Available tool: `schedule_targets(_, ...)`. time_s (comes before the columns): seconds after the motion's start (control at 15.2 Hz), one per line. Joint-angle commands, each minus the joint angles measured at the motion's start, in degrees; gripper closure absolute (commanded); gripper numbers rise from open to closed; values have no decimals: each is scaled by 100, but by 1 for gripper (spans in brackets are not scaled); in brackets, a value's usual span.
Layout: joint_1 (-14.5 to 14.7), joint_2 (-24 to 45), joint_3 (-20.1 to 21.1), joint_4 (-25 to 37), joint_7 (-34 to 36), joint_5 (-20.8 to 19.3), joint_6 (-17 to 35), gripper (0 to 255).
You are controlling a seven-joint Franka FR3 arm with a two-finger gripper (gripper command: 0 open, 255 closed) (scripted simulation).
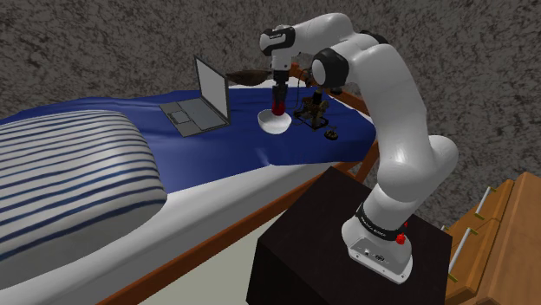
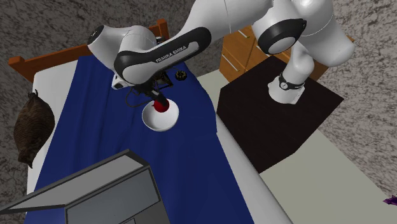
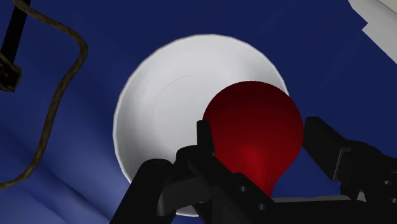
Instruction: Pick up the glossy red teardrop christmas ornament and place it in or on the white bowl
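A bed covered by a blue blanket [image 1: 217, 152] carries everything here. 1 white robot arm reaches from a black box stand [image 1: 347, 251] at the bed's side. Its black gripper [image 1: 278, 101] points straight down, and its 2 fingers [image 3: 205, 137] are closed on a glossy red teardrop ornament [image 3: 254, 127], clasping it from both sides, round end downward.

The ornament hangs directly over a white bowl [image 1: 276, 127], low above its hollow; whether it touches the bowl cannot be told. The bowl sits on the blanket near the bed's edge that faces the stand.

An open grey laptop [image 1: 204, 104] stands further along the bed, toward a blue and white striped pillow [image 1: 69, 173]. A dark wiry gadget [image 1: 314, 111] and a small black round piece [image 1: 330, 134] lie just beside the bowl, toward the bed's corner.
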Motion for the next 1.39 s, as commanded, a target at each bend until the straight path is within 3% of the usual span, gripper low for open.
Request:
schedule_targets(0.0, 4, 57, 11, -62, -12, 16, 120, 255)
schedule_targets(0.79, 9, 203, 41, -185, -40, 56, 382, 255)
schedule_targets(0.86, 9, 204, 41, -185, -40, 56, 381, 0)
schedule_targets(1.19, 9, 204, 41, -184, -40, 56, 381, 0)
schedule_targets(1.32, -108, 302, 47, 384, 23, 42, -64, 0)
